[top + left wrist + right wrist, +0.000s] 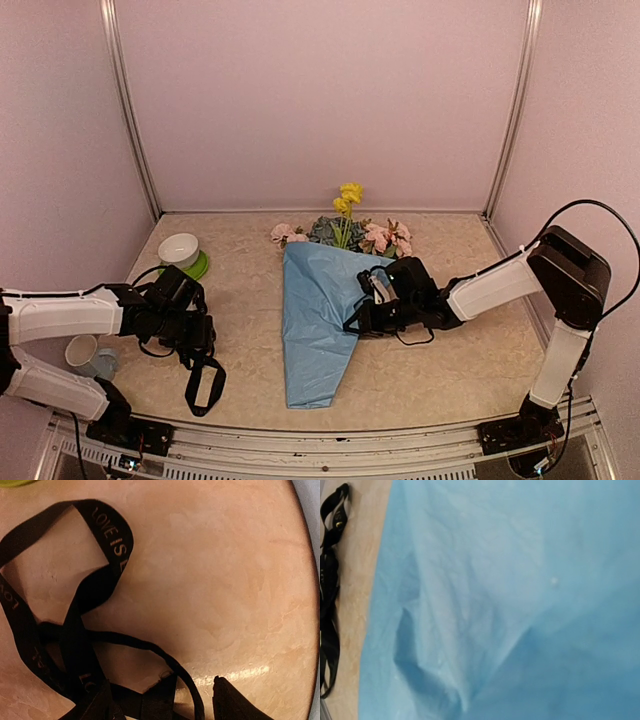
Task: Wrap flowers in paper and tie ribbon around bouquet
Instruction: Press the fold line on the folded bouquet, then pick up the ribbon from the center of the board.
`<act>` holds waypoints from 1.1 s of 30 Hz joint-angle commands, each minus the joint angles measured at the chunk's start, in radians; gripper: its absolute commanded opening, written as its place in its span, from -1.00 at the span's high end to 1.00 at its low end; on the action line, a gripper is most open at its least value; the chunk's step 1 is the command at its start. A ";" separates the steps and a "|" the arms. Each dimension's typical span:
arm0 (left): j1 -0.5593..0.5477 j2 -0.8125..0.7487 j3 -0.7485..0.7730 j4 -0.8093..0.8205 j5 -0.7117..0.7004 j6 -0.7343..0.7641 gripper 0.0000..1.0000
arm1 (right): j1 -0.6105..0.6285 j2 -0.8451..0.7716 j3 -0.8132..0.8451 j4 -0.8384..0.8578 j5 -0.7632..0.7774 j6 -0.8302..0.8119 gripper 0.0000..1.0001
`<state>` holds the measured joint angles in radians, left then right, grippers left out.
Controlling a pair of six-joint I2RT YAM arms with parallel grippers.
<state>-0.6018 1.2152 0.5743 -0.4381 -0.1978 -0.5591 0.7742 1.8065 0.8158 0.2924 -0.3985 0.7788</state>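
The bouquet lies in the middle of the table. Its light-blue paper (315,330) forms a cone pointing toward me, and the flowers (345,230) stick out at the far end. My right gripper (362,318) rests on the cone's right side. In the right wrist view the paper (495,580) fills the frame and hides the fingers; a crease runs down to where they sit. The black ribbon (205,385) lies looped at the left, under my left gripper (197,350). That gripper (162,687) is open, with the ribbon (75,630) lying loose between its fingers.
A white bowl (178,248) sits on a green saucer (199,267) at the back left. A white cup (82,352) stands beside the left arm. Pink walls enclose the table on three sides. The ribbon (329,595) also shows left of the paper in the right wrist view.
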 commanded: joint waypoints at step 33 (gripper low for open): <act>-0.281 -0.321 0.592 0.134 -0.218 0.404 1.00 | 0.005 0.003 0.031 -0.051 0.009 -0.041 1.00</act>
<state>-0.8192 0.9382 1.0977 -0.3038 -0.2718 -0.3397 0.7742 1.8145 0.8265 0.2588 -0.3992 0.7483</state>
